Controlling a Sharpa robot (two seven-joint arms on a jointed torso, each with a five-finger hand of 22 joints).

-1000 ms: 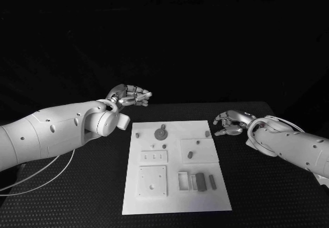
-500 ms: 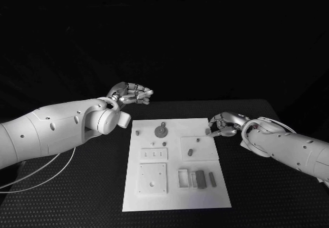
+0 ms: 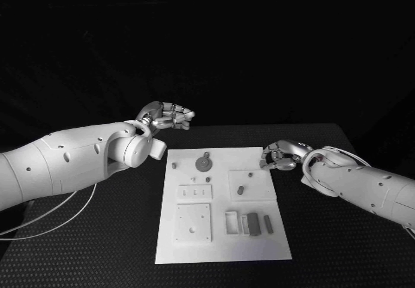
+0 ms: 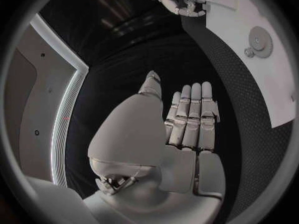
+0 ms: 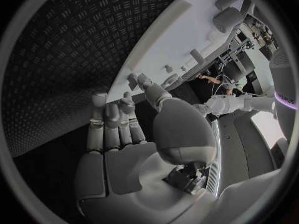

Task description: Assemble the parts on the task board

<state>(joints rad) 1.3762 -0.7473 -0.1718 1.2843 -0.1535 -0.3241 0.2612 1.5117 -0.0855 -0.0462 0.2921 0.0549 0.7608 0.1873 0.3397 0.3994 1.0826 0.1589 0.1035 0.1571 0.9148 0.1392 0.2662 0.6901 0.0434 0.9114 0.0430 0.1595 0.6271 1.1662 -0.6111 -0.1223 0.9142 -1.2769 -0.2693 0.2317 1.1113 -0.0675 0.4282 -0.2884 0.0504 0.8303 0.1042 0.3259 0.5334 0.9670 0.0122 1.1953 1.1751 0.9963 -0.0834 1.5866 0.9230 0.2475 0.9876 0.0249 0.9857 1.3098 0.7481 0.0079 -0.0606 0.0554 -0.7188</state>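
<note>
The white task board [image 3: 195, 249] lies mid-table with grey parts on it: a gear [image 3: 204, 164], a small peg [image 3: 174, 165], an oval peg [image 3: 240, 191], a tiny peg [image 3: 250, 174], and a dark block [image 3: 252, 223] beside a bar [image 3: 269, 223]. My right hand [image 3: 280, 155] is curled over the board's far right edge, its fingertips [image 5: 132, 78] down at the board [image 5: 187, 40]. I cannot tell whether it pinches anything. My left hand [image 3: 170, 116] hangs in the air past the board's far left corner, fingers [image 4: 190, 112] loosely bent, holding nothing.
The black ribbed table [image 3: 104, 240] surrounds the board. A white cable [image 3: 52, 225] loops under my left arm. The left wrist view shows the board [image 4: 274, 79], its gear [image 4: 260, 35] and my right hand [image 4: 181, 2] at the board's edge.
My right hand has moved left from beside the board onto its far right edge, covering the spot where a small dark peg stood. The left hand has barely moved. The camera shifted slightly.
</note>
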